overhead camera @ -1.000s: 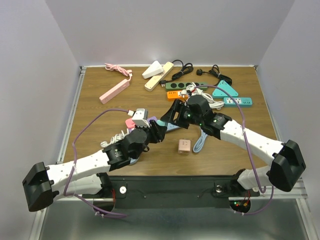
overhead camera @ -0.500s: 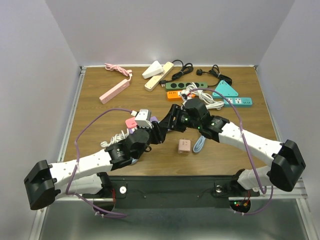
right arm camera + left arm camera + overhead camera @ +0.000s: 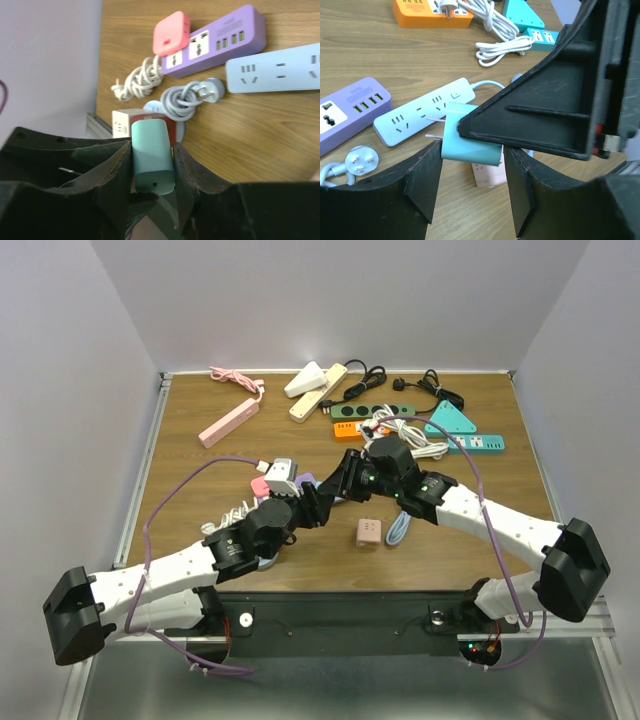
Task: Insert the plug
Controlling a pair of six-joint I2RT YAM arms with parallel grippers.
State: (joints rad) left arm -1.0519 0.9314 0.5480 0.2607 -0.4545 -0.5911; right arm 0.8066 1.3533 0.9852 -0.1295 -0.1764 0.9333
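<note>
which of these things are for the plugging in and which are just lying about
in use: mint charger, left gripper, right gripper, probably light blue strip
lying about: purple strip, orange strip, pink strip, teal triangle

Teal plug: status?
Right claw shut on teal plug. Left claw flanks it, grip unclear. Prongs face blue power strip, not inserted. Nothing blocking.

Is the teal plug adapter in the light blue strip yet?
Out. The teal plug adapter shows both prongs bare, off the light blue power strip, in the right pincer.
</note>
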